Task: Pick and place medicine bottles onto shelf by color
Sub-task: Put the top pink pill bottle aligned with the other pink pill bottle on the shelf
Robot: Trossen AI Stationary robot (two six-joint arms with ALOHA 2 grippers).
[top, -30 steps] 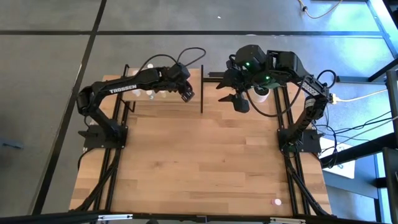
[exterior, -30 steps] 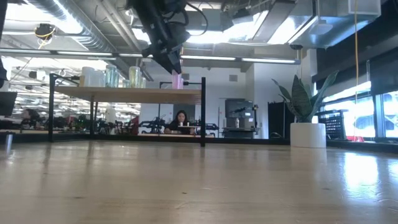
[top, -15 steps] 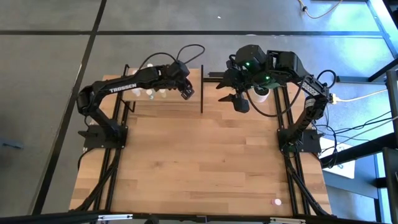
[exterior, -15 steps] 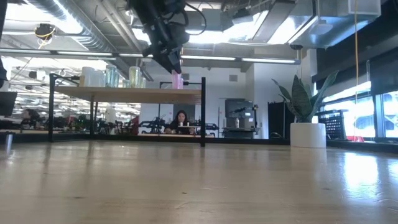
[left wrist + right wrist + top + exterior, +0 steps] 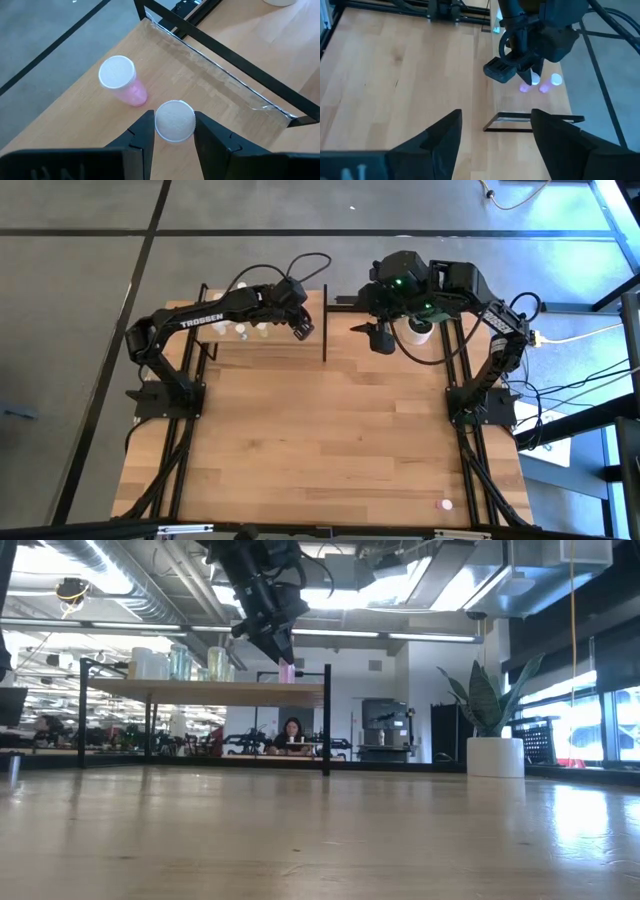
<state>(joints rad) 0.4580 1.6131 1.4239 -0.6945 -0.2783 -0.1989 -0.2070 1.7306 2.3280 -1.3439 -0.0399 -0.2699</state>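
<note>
Jaws of the left gripper [image 5: 174,131] stand narrow, closed on a small bottle [image 5: 174,120] with a white cap, and they hold it over the shelf [image 5: 75,122] near its right end. I think it is held upright so it can stand beside the pink bottle [image 5: 121,81] already there, which would keep one colour together. More bottles [image 5: 241,331] stand further toward the left end of the shelf. One pink bottle [image 5: 446,504] lies alone near the front right corner of the table [image 5: 320,440], not yet sorted. The right gripper [image 5: 377,337] waits with its jaws wide open and empty, above the back edge of the table. Behind is an office with ceiling lamps, a potted plant [image 5: 493,720] and a sitting person [image 5: 292,735].
</note>
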